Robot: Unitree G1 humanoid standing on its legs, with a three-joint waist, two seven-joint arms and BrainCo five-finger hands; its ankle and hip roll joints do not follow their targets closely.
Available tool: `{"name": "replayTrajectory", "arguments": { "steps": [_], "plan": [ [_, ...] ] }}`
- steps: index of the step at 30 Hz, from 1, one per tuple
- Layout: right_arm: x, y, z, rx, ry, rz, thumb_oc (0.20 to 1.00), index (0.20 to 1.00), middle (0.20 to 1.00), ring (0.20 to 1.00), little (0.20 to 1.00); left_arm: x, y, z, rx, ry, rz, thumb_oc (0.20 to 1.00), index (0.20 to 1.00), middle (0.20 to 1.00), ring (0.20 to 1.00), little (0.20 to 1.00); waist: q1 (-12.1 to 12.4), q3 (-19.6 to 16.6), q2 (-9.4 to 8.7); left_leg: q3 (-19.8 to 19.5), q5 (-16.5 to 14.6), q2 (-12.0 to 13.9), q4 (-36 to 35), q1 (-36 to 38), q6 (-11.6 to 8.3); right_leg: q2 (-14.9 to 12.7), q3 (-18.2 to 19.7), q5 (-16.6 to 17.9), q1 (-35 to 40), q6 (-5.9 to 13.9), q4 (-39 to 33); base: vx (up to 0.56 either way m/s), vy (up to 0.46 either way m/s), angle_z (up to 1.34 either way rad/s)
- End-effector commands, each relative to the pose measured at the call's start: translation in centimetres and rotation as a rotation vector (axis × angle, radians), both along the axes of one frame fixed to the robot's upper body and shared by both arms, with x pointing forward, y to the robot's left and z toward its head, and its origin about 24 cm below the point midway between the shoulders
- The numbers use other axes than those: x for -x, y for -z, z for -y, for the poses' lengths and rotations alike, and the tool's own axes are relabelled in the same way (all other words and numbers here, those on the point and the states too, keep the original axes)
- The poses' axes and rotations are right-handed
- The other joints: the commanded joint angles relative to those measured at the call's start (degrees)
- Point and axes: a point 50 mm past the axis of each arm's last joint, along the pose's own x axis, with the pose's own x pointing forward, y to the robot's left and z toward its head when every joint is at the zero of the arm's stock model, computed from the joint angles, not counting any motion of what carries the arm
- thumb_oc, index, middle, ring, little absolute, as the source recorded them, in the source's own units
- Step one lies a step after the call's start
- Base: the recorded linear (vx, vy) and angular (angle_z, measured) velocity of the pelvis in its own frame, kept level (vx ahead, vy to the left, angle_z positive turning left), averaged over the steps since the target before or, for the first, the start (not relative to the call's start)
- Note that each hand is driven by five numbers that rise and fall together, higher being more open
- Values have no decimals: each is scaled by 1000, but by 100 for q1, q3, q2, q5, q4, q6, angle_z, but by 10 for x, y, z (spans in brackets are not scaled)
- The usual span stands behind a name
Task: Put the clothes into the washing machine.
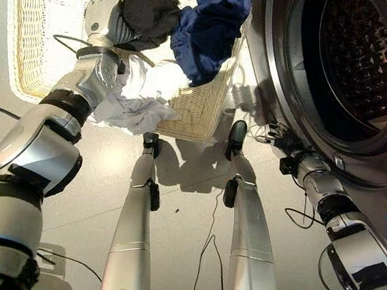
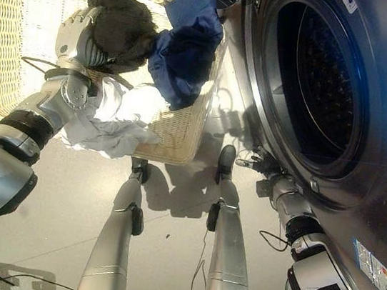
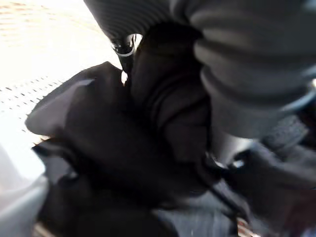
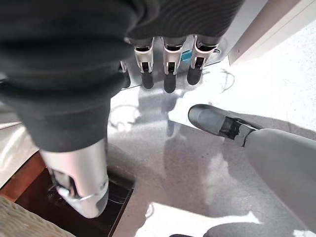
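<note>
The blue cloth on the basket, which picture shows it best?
The right eye view: the blue cloth shows whole, draped over the wicker basket's rim beside the dark garment that the left hand grips. The left eye view shows it too, cut off at the top. The wrist views don't help.

Perhaps three garments (image 1: 202, 31), one basket (image 1: 29, 57), one washer (image 1: 349, 66).
</note>
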Motion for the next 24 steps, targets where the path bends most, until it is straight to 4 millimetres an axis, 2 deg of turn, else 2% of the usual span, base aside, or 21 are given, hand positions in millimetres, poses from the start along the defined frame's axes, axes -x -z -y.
{"name": "replayTrajectory", "arguments": {
  "steps": [1,8,11,14,17,18,19,20,21,24],
  "plan": [
    [4,1,-1,2,-39,18,1000,1000,1000,1000,1000,-3,17,-3,27,-8,-67,200,200,200,200,200,50,-108,-142,-203,-220,-272,513,-194,140,256,-38,326,251,464,-329,0,0,0],
    [4,-7,-13,-58,-70,78,1000,1000,1000,1000,1000,-1,23,-6,116,22,-33,200,200,200,200,200,58,-108,-127,-193,-188,-284,468,-154,119,248,-51,333,281,469,-349,0,0,0],
    [4,-13,-18,-96,-83,108,1000,1000,1000,1000,1000,1,24,-6,203,55,9,200,200,200,200,200,68,-108,-126,-199,-190,-288,456,-137,117,244,-55,317,294,470,-340,0,0,0],
    [6,-24,-28,-184,-101,182,1000,1000,1000,1000,1000,7,24,-6,385,140,131,200,200,200,200,200,92,-108,-131,-209,-197,-291,435,-104,110,246,-70,280,315,466,-310,0,0,0],
    [7,-25,-29,-195,-103,185,1000,1000,1000,1000,1000,8,24,-7,400,147,140,200,200,200,200,200,93,-108,-130,-212,-200,-292,437,-97,109,245,-70,276,320,466,-304,0,0,0],
    [8,-29,-32,-238,-105,215,1000,1000,1000,1000,1000,11,23,-6,475,190,194,200,200,200,200,200,106,-108,-132,-224,-210,-300,437,-87,109,240,-77,267,329,469,-297,0,0,0],
    [8,-29,-32,-238,-105,215,1000,1000,1000,1000,1000,11,23,-6,475,190,194,200,200,200,200,200,106,-108,-132,-224,-210,-300,437,-87,109,240,-77,267,329,469,-297,-2,-88,2],
    [19,-43,-49,-404,-142,323,1000,1000,1000,1000,1000,27,29,6,666,374,374,200,200,200,200,200,178,-108,-134,-277,-260,-344,406,-51,117,211,-143,232,365,474,-298,-15,-112,-1],
    [30,-52,-58,-496,-181,382,1000,1000,1000,1000,1000,40,39,20,716,489,461,200,200,200,200,200,241,-108,-112,-330,-283,-387,395,-48,140,187,-194,218,376,475,-288,-15,-134,-1],
    [44,-64,-75,-597,-259,439,1000,1000,1000,1000,1000,60,46,42,714,637,549,200,200,200,200,200,331,-108,-86,-396,-330,-434,413,-66,183,148,-234,175,361,477,-218,-2,-56,4]
  ]
}}
